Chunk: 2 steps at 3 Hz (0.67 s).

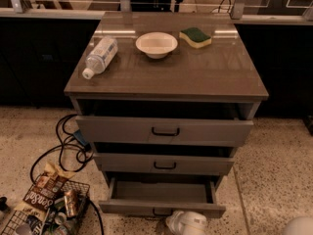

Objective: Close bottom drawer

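The bottom drawer (161,208) of the grey cabinet stands pulled out, and its plain grey tray (161,191) shows bare inside. Its small black handle (161,212) sits on the shallow front, partly hidden. My gripper (188,223) is the white shape at the bottom edge of the camera view, just in front of the drawer front and a little right of the handle. Above it are the middle drawer (164,164) and the taller top drawer (164,130), both a little way out.
On the cabinet top lie a plastic bottle (99,56), a white bowl (156,44) and a green-yellow sponge (195,37). A wire basket (46,212) of snacks and cans and black cables (66,146) lie on the floor at left. A white rounded shape (301,226) sits at bottom right.
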{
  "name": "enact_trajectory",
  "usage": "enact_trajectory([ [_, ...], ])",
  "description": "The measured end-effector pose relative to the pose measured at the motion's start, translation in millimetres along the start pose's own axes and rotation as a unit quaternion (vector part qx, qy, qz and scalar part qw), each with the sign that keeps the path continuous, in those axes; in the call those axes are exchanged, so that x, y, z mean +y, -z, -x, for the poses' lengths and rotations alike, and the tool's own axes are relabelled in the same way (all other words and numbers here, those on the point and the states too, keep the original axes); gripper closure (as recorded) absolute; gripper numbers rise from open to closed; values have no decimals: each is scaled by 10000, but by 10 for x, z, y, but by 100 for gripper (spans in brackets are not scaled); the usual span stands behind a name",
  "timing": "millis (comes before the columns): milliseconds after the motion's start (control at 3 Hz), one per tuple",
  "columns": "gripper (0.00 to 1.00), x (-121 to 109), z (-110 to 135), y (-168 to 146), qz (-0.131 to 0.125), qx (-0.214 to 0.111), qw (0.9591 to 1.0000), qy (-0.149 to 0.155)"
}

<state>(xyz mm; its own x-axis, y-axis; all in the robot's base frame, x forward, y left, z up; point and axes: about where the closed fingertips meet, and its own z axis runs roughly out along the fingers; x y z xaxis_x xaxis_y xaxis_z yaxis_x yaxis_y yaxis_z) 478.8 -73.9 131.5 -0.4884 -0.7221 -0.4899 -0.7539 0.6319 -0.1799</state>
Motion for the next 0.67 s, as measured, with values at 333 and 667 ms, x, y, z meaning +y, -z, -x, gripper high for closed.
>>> enact_trajectory([
  [333, 100, -199, 3, 0, -221, 13, 9997, -43],
  [667, 100, -199, 3, 1, -222, 13, 9997, -43],
])
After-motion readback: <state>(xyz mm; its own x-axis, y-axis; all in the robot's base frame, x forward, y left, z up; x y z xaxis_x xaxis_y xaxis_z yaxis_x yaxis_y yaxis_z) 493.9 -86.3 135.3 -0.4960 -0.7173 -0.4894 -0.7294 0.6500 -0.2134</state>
